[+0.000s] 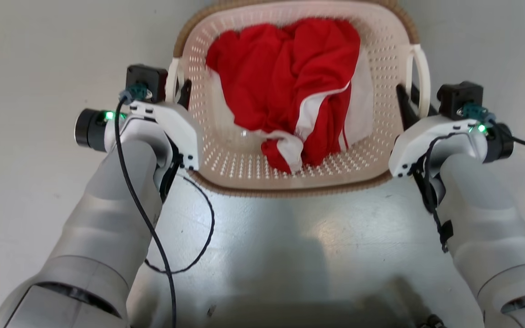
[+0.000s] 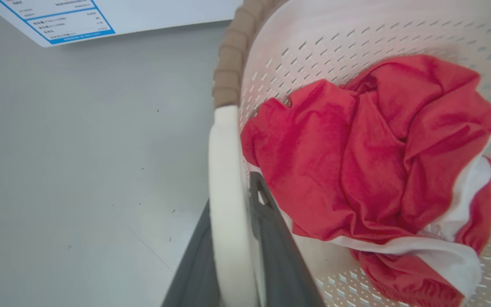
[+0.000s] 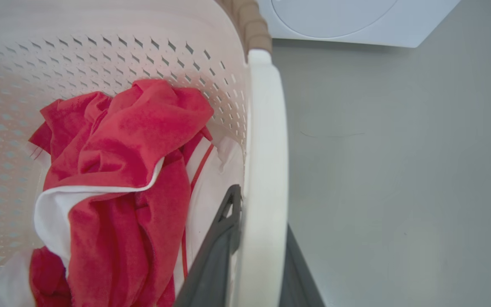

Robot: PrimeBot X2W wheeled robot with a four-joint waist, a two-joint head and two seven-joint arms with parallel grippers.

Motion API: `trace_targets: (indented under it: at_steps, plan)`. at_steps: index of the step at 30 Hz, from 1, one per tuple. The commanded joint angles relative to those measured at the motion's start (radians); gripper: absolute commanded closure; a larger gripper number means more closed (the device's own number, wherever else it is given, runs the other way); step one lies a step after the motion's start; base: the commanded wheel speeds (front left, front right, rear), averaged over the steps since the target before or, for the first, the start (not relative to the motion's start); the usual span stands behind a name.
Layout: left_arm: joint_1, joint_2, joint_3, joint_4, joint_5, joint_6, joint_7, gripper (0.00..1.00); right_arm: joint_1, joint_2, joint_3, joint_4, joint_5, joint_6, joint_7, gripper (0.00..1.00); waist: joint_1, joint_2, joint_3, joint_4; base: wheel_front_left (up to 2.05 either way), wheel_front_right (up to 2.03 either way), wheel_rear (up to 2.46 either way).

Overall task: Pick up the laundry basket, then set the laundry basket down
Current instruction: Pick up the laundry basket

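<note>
Head view: laundry basket (image 1: pixel 290 192), holding a red-and-white garment (image 1: pixel 290 86), sits centred between the arms over grey floor (image 1: pixel 25 182); left hand (image 1: pixel 181 93) clamped on left loop handle (image 1: pixel 170 82), right hand (image 1: pixel 404 98) clamped on right loop handle (image 1: pixel 423 77).

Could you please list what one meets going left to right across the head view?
Left gripper, clamped on a handle of the laundry basket → red and white garment → right gripper, clamped on the other handle.

Both arms reach forward, left tool (image 2: pixel 232 200) and right tool (image 3: pixel 260 213) each clamped onto the laundry basket (image 1: pixel 290 191).
</note>
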Motion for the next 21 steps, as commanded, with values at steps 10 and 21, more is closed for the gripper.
trace_targets:
  at_steps: [10, 21]
  plan:
    - [0.141, 0.023, -0.078, 0.01, -0.018, -0.005, 0.064, 1.0, 0.136, 0.014, 0.201, 0.029, 0.156, 0.007, 0.066, 1.0, 0.0, 0.0, -0.189, -0.059, 0.0, 0.0, 0.0]
    - [0.288, 0.023, -0.13, 0.019, -0.055, -0.007, 0.135, 1.0, 0.267, 0.014, 0.398, -0.033, 0.311, 0.007, 0.176, 1.0, 0.0, 0.0, -0.414, -0.106, 0.0, 0.0, 0.0]
